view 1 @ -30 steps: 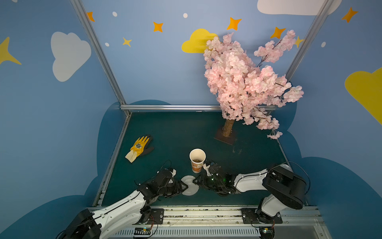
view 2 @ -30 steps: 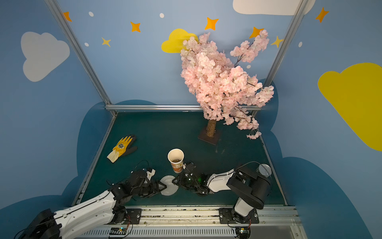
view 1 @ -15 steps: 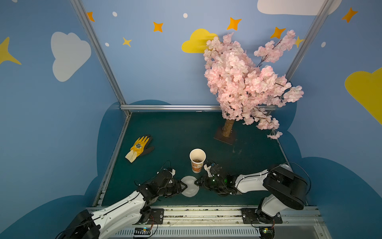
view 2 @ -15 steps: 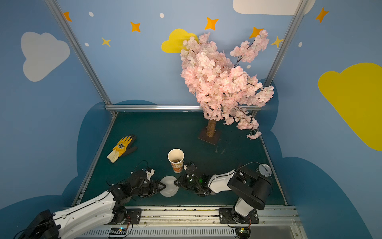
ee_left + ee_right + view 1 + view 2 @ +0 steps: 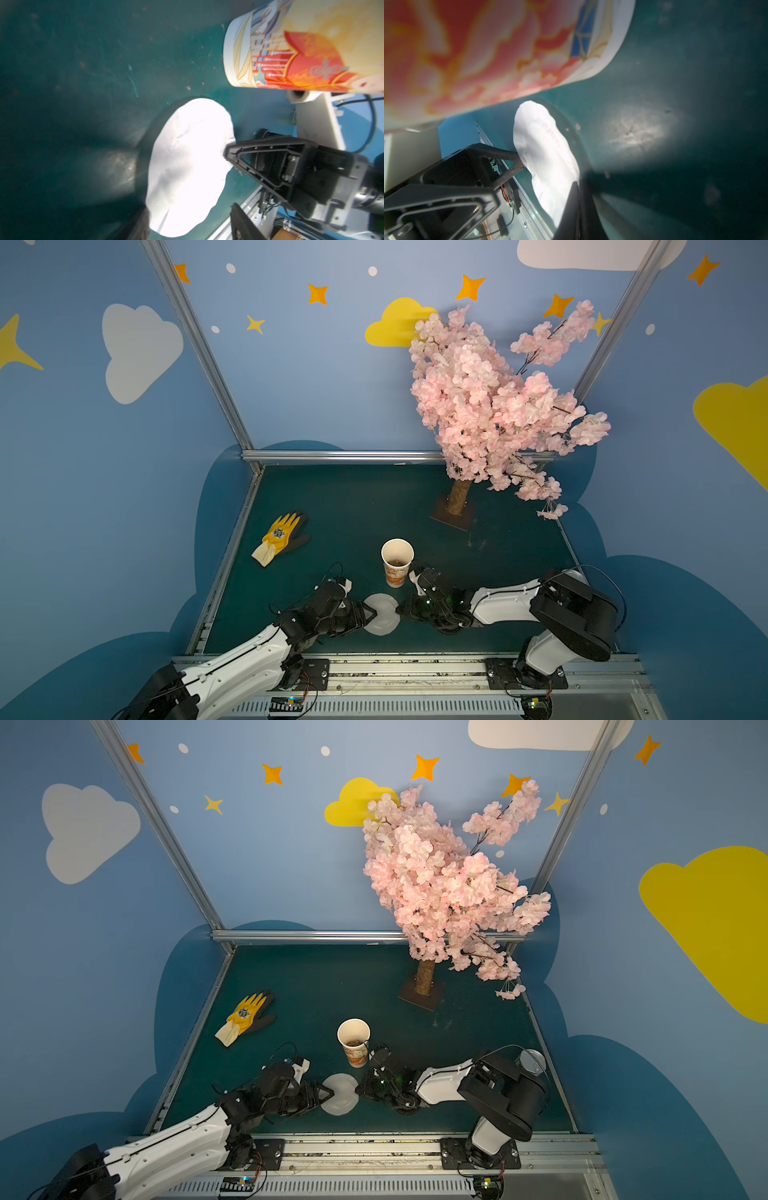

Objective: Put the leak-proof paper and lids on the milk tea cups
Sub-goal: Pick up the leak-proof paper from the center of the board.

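The leak-proof paper (image 5: 381,615) (image 5: 340,1095), a thin whitish round sheet, lies crumpled on the green mat, lifted slightly at its edge in the wrist views (image 5: 187,166) (image 5: 548,158). My right gripper (image 5: 400,609) (image 5: 360,1090) (image 5: 578,187) has its jaws pressed together on the sheet's right edge. My left gripper (image 5: 369,614) (image 5: 328,1094) (image 5: 191,224) is at the sheet's left edge with its fingers apart, gripping nothing. The milk tea cup (image 5: 397,562) (image 5: 354,1042) (image 5: 301,47) (image 5: 488,52), white with orange print, stands upright and uncovered just behind the sheet.
A yellow glove (image 5: 280,537) lies at the left of the mat. A pink blossom tree (image 5: 490,406) rises from its base (image 5: 453,516) at the back right. A silver tin can (image 5: 532,1058) stands behind the right arm. The metal rail (image 5: 395,659) runs along the front edge.
My right gripper has closed on the paper's right edge. The left gripper's fingers, shut on the paper before, have parted. Both arms have stayed almost where they were.
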{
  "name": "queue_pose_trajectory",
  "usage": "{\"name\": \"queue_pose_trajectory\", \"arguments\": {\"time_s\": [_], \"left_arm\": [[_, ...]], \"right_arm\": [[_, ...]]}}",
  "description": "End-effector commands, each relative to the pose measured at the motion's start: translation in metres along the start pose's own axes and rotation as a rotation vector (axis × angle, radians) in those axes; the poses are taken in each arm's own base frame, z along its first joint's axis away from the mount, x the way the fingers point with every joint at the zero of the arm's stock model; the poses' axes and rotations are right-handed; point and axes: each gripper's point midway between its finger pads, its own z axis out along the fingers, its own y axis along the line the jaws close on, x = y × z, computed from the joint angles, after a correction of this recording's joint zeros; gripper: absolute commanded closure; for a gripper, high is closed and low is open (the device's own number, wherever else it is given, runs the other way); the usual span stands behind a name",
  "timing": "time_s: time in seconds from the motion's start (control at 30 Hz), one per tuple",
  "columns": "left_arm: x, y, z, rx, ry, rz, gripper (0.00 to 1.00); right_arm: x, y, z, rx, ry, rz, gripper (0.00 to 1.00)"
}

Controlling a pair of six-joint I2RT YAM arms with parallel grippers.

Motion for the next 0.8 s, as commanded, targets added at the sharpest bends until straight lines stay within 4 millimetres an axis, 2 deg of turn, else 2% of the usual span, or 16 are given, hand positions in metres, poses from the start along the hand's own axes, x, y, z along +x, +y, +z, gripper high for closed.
{"name": "queue_pose_trajectory", "arguments": {"time_s": [0.0, 0.13, 0.3, 0.4, 0.47, 0.67, 0.77], "left_arm": [[0.006, 0.038, -0.001, -0.147, -0.003, -0.031, 0.27], [-0.011, 0.03, -0.011, -0.147, -0.096, -0.029, 0.14], [-0.055, -0.004, -0.039, -0.091, -0.31, 0.027, 0.07], [-0.077, -0.025, -0.056, -0.057, -0.407, 0.053, 0.04], [-0.088, -0.038, -0.067, -0.036, -0.446, 0.072, 0.03], [-0.113, -0.062, -0.092, -0.003, -0.532, 0.087, 0.01], [-0.124, -0.07, -0.102, 0.024, -0.579, 0.079, 0.01]], "right_arm": [[0.004, -0.012, -0.002, 0.037, 0.015, 0.004, 1.0], [0.005, -0.002, -0.016, -0.026, -0.005, -0.004, 1.0], [0.01, 0.003, -0.05, -0.021, -0.015, -0.039, 1.0], [0.01, 0.011, -0.081, 0.011, -0.043, -0.103, 1.0], [0.007, 0.007, -0.108, 0.063, -0.088, -0.129, 1.0], [-0.008, -0.006, -0.182, 0.132, -0.254, -0.119, 1.0], [-0.019, -0.005, -0.218, 0.17, -0.346, -0.163, 1.0]]}}
